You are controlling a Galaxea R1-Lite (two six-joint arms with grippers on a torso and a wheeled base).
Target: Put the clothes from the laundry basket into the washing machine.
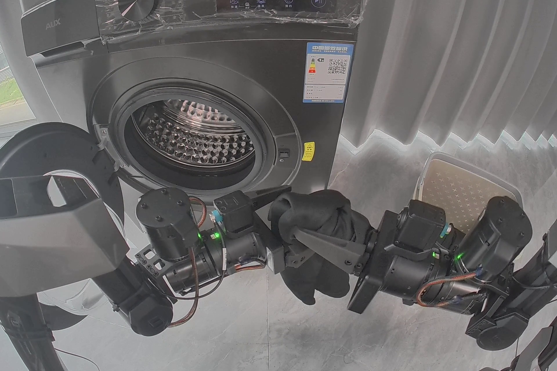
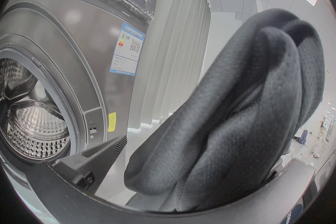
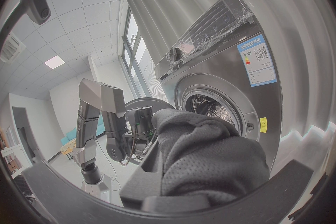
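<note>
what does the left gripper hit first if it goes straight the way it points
Most likely the dark garment, bunched right ahead of the left gripper and held by the right gripper. The washing machine opening lies off that line.

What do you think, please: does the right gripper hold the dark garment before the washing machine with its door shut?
Not quite: the head view shows the door swung open. The right gripper does hold the dark garment before the washing machine.
</note>
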